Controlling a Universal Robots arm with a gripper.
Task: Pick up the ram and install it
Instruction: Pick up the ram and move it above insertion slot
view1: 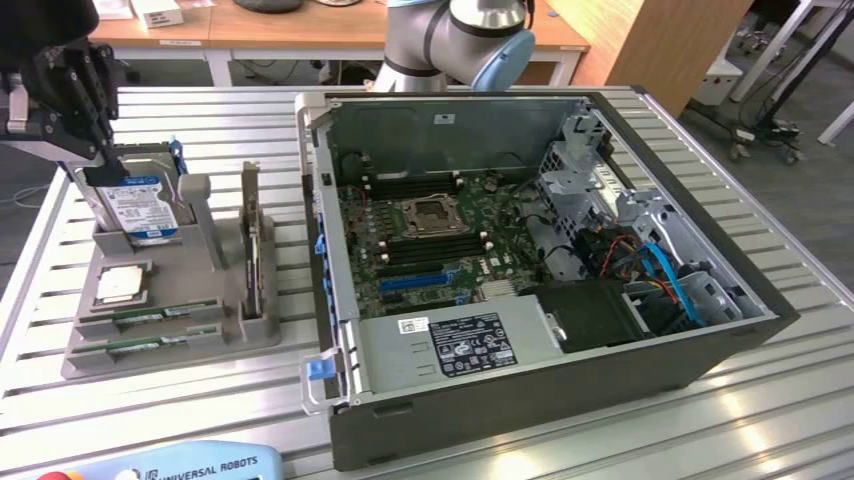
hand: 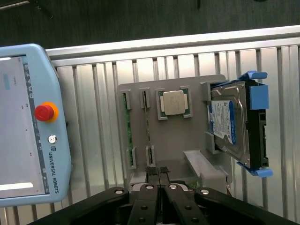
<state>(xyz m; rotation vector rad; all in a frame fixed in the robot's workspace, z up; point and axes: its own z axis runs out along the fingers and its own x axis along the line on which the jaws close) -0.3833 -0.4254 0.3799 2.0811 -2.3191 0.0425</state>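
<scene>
Two ram sticks (hand: 125, 126) (hand: 146, 123) stand on edge in parallel slots of the grey holder (hand: 183, 136); from the side they are thin green strips. In the exterior view the same sticks (view1: 150, 314) (view1: 134, 346) lie at the holder's near end. My gripper (hand: 158, 172) hangs above the holder with its black fingertips pressed together and nothing between them. In the exterior view the gripper (view1: 96, 150) is high at the exterior view's left, over the hard-drive end of the holder (view1: 200, 335), well apart from the sticks.
The holder also carries a square silver processor (hand: 172, 102), a blue-labelled hard drive (hand: 229, 124) in a blue-clipped bracket, and a thin upright board (view1: 250, 235). An open computer case (view1: 534, 250) with its motherboard (view1: 427, 230) lies at the exterior view's right. A teach pendant (hand: 28, 122) rests beside the holder.
</scene>
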